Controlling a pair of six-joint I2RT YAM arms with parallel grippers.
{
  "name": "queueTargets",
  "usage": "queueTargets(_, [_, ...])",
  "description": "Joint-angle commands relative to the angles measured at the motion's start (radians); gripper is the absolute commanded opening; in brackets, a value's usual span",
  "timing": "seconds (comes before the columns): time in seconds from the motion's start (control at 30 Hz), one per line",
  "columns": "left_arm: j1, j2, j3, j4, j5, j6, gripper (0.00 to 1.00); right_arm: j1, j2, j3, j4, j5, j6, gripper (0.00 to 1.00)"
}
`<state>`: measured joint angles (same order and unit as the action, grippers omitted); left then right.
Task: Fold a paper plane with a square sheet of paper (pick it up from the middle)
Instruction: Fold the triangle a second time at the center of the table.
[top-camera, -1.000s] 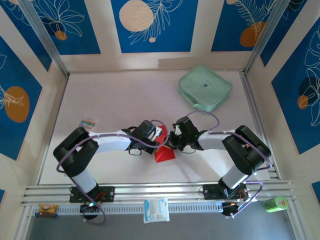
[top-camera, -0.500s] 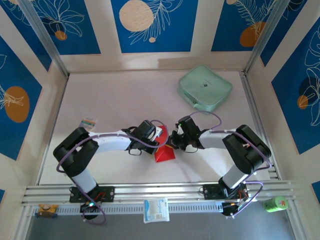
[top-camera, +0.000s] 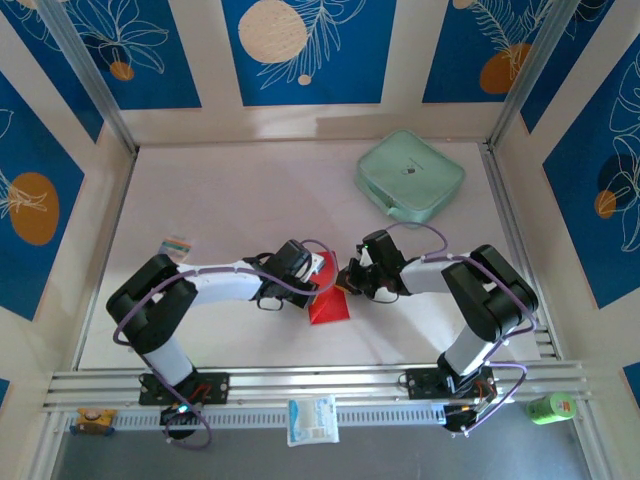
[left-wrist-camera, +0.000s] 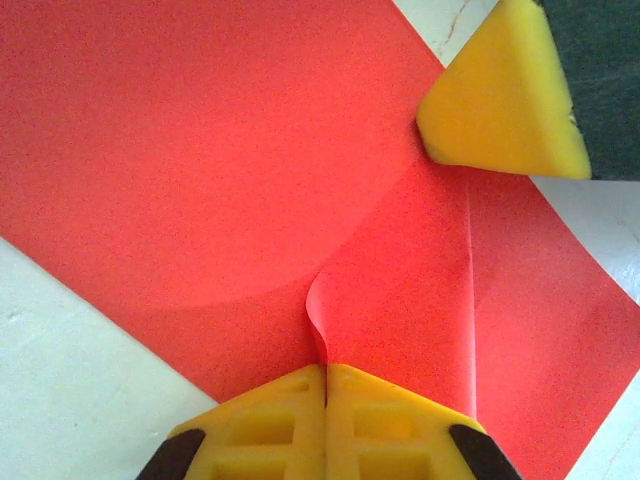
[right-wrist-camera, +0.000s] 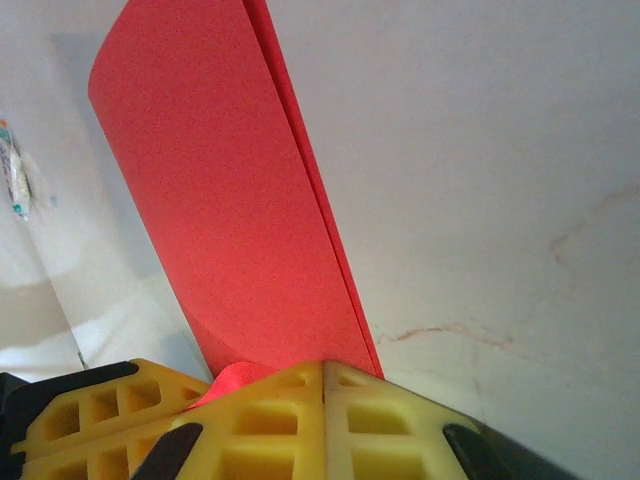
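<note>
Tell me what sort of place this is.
Probably a robot test booth, not a home or workshop: the left arm and right arm are bolted to an aluminium rail at a white table, enclosed by blue patterned wall panels.

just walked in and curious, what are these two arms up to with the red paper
A paper-plane fold is under way on the red paper. The left tool is shut on a pinched-up ridge of it. The right tool is shut on an edge where two layers lie together. There is no plane shape yet. The green case lies apart at the back right.
</note>
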<state>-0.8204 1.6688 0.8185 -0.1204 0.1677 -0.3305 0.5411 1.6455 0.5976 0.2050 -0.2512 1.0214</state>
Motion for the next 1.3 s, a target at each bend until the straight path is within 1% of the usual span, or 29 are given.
queueTargets(0.0, [0.014,0.012,0.016,-0.027,0.015,0.019,0.00,-0.008,-0.039,0.015,-0.062,-0.015,-0.012,0.04])
queueTargets(0.13, [0.015,0.013,0.014,-0.028,0.018,0.019,0.00,-0.004,-0.061,0.039,-0.046,-0.051,-0.014,0.04])
queueTargets(0.27, [0.014,0.012,0.014,-0.028,0.019,0.019,0.00,0.021,-0.043,0.042,-0.018,-0.083,-0.020,0.04])
queueTargets(0.43, [0.016,0.008,0.015,-0.031,0.019,0.019,0.00,0.042,0.007,0.017,-0.023,-0.037,-0.008,0.04])
queueTargets(0.53, [0.016,0.005,0.013,-0.029,0.018,0.019,0.00,0.034,0.033,-0.024,-0.008,0.008,0.007,0.03])
queueTargets(0.67, [0.015,0.006,0.014,-0.033,0.019,0.020,0.00,0.022,0.049,-0.042,0.031,-0.025,0.024,0.03])
queueTargets(0.77, [0.018,0.006,0.014,-0.032,0.019,0.020,0.00,0.020,0.008,-0.029,0.027,-0.042,0.019,0.03])
queueTargets(0.9, [0.017,0.007,0.013,-0.033,0.021,0.020,0.00,-0.008,-0.032,-0.008,0.033,-0.068,0.021,0.03])
queueTargets(1.03, [0.017,0.006,0.013,-0.032,0.023,0.020,0.00,-0.018,0.008,0.001,0.022,-0.061,0.005,0.03])
queueTargets(1.13, [0.017,0.001,0.010,-0.031,0.020,0.021,0.00,-0.016,0.043,-0.054,0.065,-0.030,0.048,0.03])
queueTargets(1.2, [0.019,-0.003,0.009,-0.030,0.015,0.022,0.00,-0.024,0.060,-0.085,0.097,-0.031,0.078,0.03])
queueTargets(1.27, [0.020,-0.003,0.008,-0.031,0.018,0.022,0.00,-0.027,0.056,-0.080,0.086,-0.038,0.079,0.03])
